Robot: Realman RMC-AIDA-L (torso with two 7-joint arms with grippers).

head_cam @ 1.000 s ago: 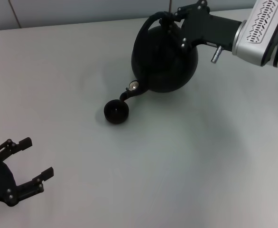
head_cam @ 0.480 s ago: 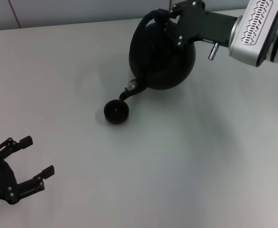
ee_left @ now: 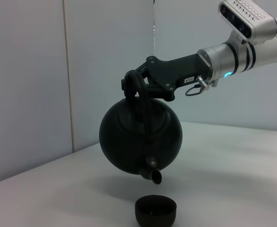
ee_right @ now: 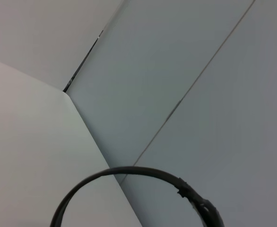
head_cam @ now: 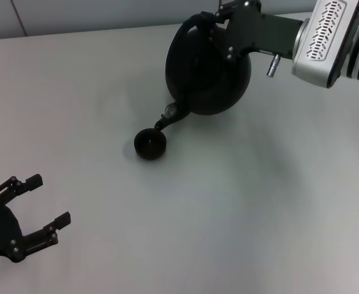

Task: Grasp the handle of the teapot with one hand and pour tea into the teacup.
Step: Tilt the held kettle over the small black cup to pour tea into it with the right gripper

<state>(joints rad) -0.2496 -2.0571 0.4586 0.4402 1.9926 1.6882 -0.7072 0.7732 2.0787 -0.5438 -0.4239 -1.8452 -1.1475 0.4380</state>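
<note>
The round black teapot [head_cam: 207, 70] hangs above the table, tilted with its short spout [head_cam: 167, 119] pointing down over the tiny black teacup [head_cam: 150, 145]. My right gripper [head_cam: 213, 21] is shut on the arched handle [head_cam: 188, 27] at the pot's top. The left wrist view shows the same from the side: the right gripper [ee_left: 134, 82] on the handle [ee_left: 142, 101], the teapot [ee_left: 141, 137] in the air, its spout [ee_left: 152, 175] just above the teacup [ee_left: 155, 211]. I cannot make out any stream of tea. The handle's arc [ee_right: 129, 173] shows in the right wrist view. My left gripper [head_cam: 49, 199] is open at the near left.
The pale grey table [head_cam: 259, 202] stretches to the near right and far left. A light wall [ee_left: 105, 61] stands behind the table's far edge.
The right arm has shifted the teapot slightly left and away. The pale glint at the spout has dimmed. The teacup and left gripper have not moved.
</note>
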